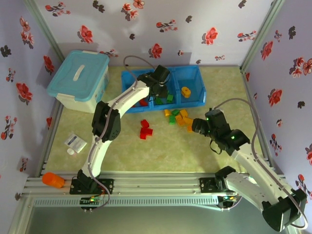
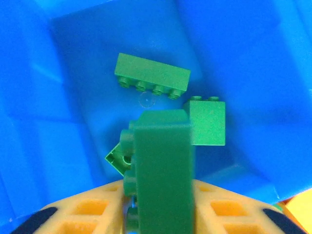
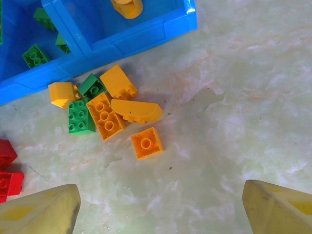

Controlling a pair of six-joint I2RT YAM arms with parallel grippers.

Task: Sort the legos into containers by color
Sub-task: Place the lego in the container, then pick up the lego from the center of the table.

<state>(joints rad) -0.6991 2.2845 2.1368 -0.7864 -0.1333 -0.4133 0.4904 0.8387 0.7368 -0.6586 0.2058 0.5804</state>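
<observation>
Left arm reaches across to the blue tray. The left claw hangs nose-down over the middle compartment. A green brick stands on end between its fingers, blurred and close to the lens. I cannot tell whether the pinch is on or the brick is slipping free.

The spot makes sense. Below lie a long green brick, a square green brick and a third green piece partly covered by the carried one. This reads as the green bin, so the drop belongs here.

The right claw is spread wide with nothing between its tips. It is well above the surface, just short of the loose pile. That pile is yellow bricks with two green ones mixed in, just outside the tray's front wall.

My guess is that it is posed for a yellow. The lone square yellow brick sits a little apart from the cluster and nearest the claw. It looks like the cleanest pick, with no neighbours to nudge.

The right compartment already holds an orange-yellow piece and lies on that arm's side.

The red bricks rest on the surface apart from the pile, nearer the left arm. Red shows in the left compartment.

The sort looks partly done, with roughly a dozen pieces unsorted.
</observation>
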